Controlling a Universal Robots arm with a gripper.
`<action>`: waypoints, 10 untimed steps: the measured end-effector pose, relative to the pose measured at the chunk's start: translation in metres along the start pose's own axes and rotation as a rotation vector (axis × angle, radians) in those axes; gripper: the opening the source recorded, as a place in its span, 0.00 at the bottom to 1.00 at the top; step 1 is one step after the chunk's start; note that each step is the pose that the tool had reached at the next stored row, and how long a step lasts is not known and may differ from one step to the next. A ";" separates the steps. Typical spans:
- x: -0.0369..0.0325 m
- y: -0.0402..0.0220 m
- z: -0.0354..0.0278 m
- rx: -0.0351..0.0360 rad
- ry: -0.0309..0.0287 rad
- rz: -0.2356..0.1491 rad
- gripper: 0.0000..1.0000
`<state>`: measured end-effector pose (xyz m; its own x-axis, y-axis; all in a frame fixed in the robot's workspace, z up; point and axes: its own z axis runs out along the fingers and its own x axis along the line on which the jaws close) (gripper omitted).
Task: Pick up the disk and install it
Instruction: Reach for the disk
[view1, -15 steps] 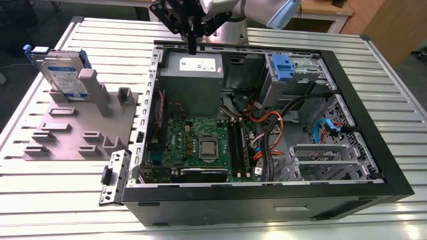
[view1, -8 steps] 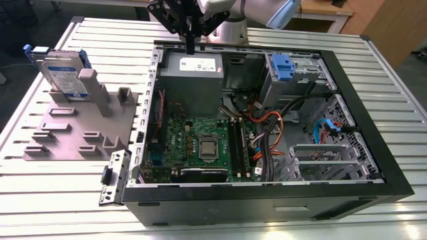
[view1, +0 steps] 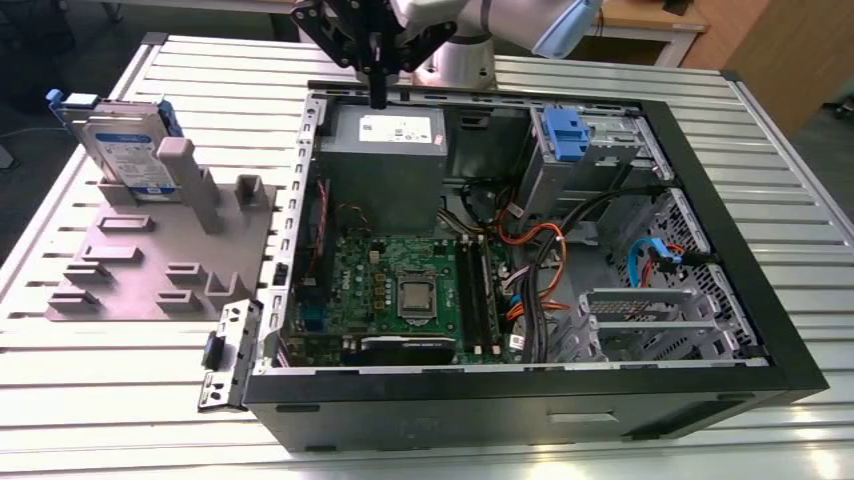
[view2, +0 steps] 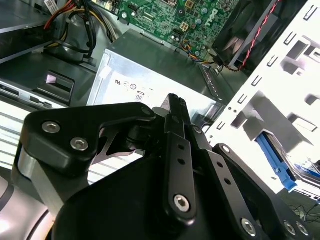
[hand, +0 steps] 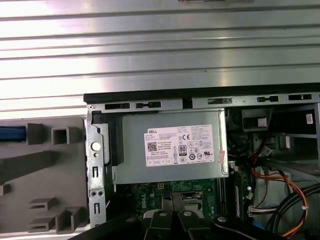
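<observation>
The disk (view1: 128, 150) was seen standing on edge in a grey fixture (view1: 160, 265) on the slatted table (view1: 107, 400), at the exterior view's left. It stood just beside the open computer case (view1: 534, 395) and well apart from the gripper (view1: 379, 92). Its lower part was hidden by the fixture's posts, and its blue carrier frame was made out at the top edge alone. The gripper was held above the rear rim of the case, over the grey power supply box (view1: 384, 150); the arm above it was cut off by the picture's edge. In the second wrist view the fingers (view2: 176, 107) were seen drawn close together with nothing gripped between them, the tips pointed toward the box. In the first wrist view the gripper's black linkages were caught at the frame edge, the tips being in view. A blue strip (hand: 12, 134) beside the fixture was possibly the disk's carrier, too little of it being shown to be sure
</observation>
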<state>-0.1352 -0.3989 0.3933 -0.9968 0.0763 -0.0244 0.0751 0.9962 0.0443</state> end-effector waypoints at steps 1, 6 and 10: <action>0.0005 0.0000 0.0000 0.0000 0.0000 0.000 0.11; 0.0034 -0.0003 0.0000 0.0000 0.0000 0.000 0.11; 0.0056 -0.0004 -0.0001 0.0000 0.0000 0.000 0.11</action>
<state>-0.1408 -0.3989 0.3933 -0.9968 0.0763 -0.0244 0.0751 0.9962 0.0444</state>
